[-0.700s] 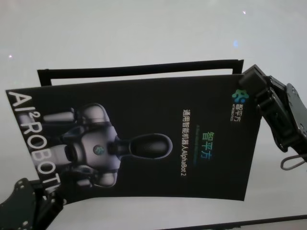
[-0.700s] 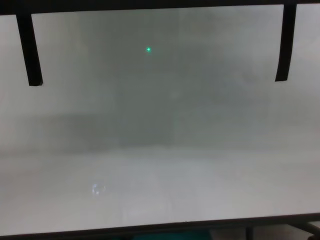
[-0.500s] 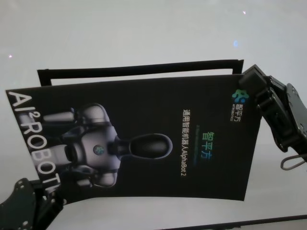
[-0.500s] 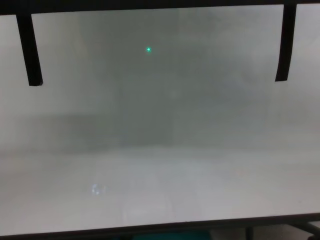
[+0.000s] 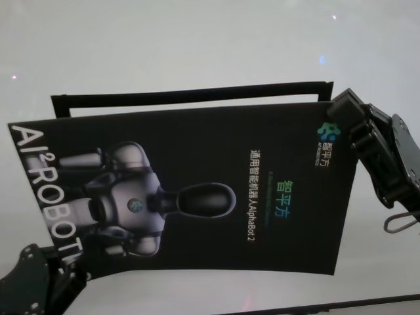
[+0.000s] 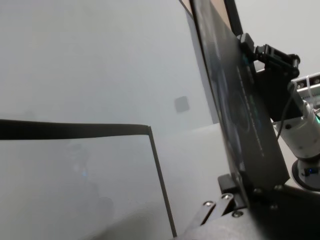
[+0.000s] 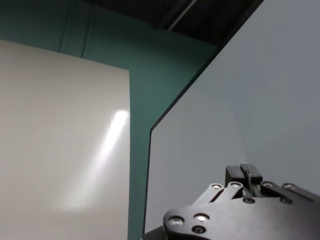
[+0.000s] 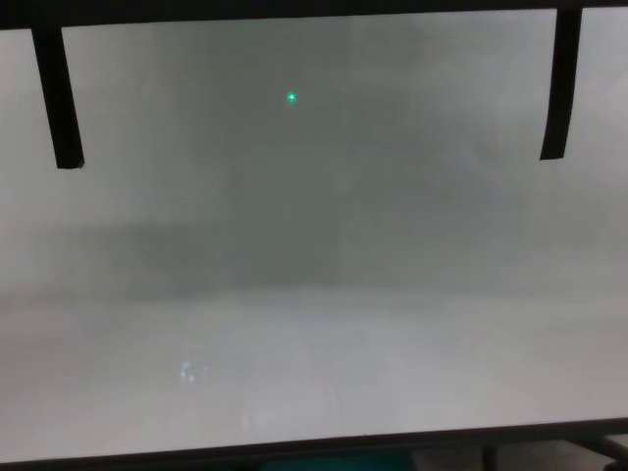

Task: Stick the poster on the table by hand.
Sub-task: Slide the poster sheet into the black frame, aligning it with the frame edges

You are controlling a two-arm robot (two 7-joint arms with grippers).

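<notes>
Above the counter [image 5: 197, 46], I have the poster [image 5: 197, 197] held up between both arms, clear of the white surface, with its printed side facing my head camera. My right gripper [image 5: 351, 128] has its fingers closed on the poster's right edge near the logo corner. My left gripper [image 5: 62, 262] has its fingers clamped on the lower left corner by the big white letters; the left wrist view shows the sheet pinched there edge-on.

On the counter behind the sheet lies a black tape outline [image 5: 190, 95], three sides of a frame, which I take to be the target.

My worries from here: the sheet already bows a little between the two grips, so if I lower unevenly, one edge could land first and trap a crease or bubble. If the arms drift apart I may tear it or pull it from a pinch; drifting together will buckle it. The poster also hides most of the outline from my head camera, so I could set it down skewed. A corner catching the tape early would be hard to reposition.
</notes>
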